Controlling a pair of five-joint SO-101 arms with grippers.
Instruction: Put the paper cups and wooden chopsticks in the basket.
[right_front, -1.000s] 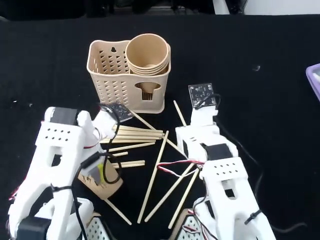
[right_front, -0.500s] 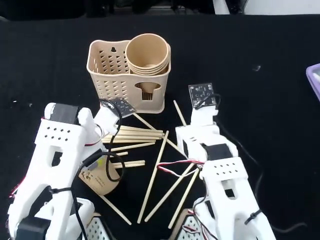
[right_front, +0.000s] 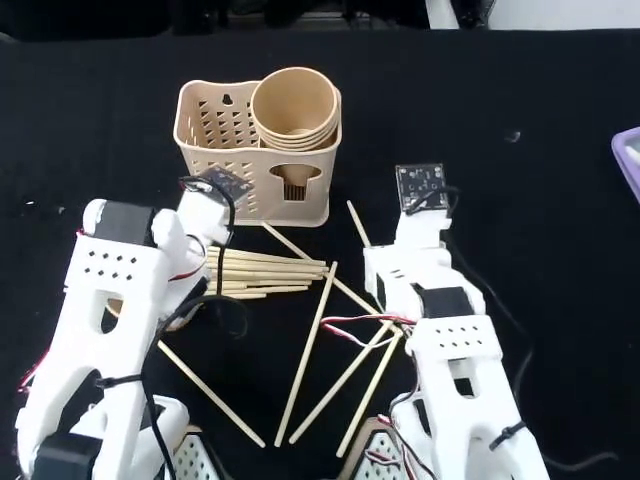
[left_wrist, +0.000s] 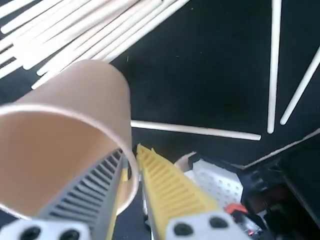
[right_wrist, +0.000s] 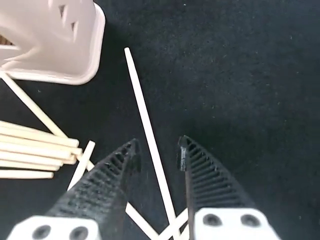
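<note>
My left gripper is shut on the rim of a brown paper cup, grey finger inside and yellow finger outside, with the cup held above the table. Under it lies a bundle of wooden chopsticks. In the high view the left arm stands just in front of the beige basket, which holds a stack of paper cups. The chopstick bundle lies between the arms, and several loose chopsticks are scattered nearer the front. My right gripper is open low over one single chopstick beside the basket.
A purple container's edge shows at the far right. White perforated arm bases sit at the table's front edge. The black cloth right of the right arm is free room.
The left arm has lifted the paper cup off the table and swung toward the basket. The right arm has edged a little to the right.
</note>
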